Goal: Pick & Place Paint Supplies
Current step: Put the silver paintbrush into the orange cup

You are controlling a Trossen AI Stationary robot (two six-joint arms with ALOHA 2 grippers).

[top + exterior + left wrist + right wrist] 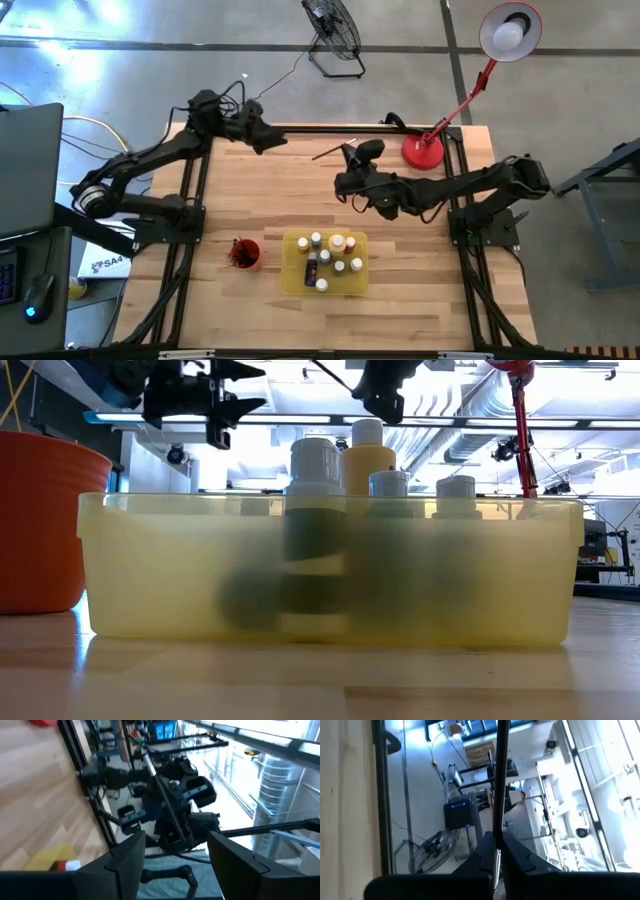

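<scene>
My right gripper hovers over the far middle of the table, shut on a thin dark paintbrush. My left gripper is raised at the far left, open and holding nothing; its fingers point toward the right gripper. Several small paint bottles with pale caps stand in the flat yellow tray near the front edge. In the low view their caps rise above the tray's wall. A red cup left of the tray holds more brushes. My right gripper pinches the paintbrush's thin shaft between its two shut fingers. The fingers come at it about level, well above the table. The long part of the brush sticks out past the fingertips, and the whole brush is lifted clear of the wood.
A red desk lamp's base stands at the far right of the table, close behind my right arm. A black frame rail runs along the far edge. Bare wood lies between the arms and the tray.
</scene>
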